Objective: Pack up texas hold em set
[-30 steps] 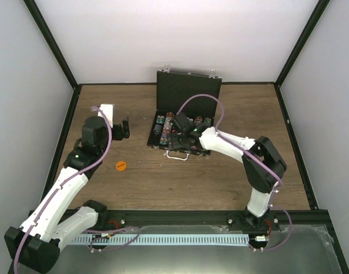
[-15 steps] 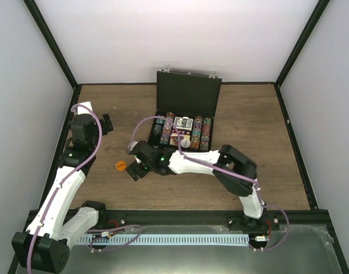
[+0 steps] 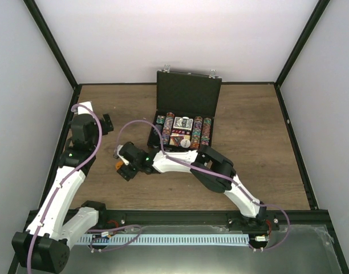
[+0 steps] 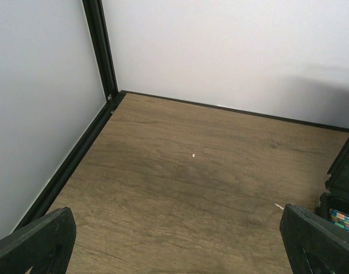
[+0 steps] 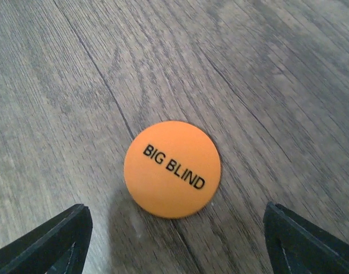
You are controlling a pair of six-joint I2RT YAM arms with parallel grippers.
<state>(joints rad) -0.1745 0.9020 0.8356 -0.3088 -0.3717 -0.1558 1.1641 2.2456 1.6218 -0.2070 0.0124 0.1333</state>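
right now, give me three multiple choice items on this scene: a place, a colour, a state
1. Where does the BIG BLIND disc lie? A on the table left of the case B inside the case C behind the case
2. Its colour? A blue B orange C white
3. The right tool is: A shut on the disc B out of sight C open over the disc
A: bare wood surrounds it. B: the right wrist view shows orange. C: its fingers stand apart either side.

The round orange disc (image 5: 172,169), smooth matt plastic, lies on a matt brown wood-grain tabletop (image 5: 277,68). Beyond the disc, the black rectangular case (image 3: 188,94) looks dull, with bright metal clasps (image 3: 167,67).
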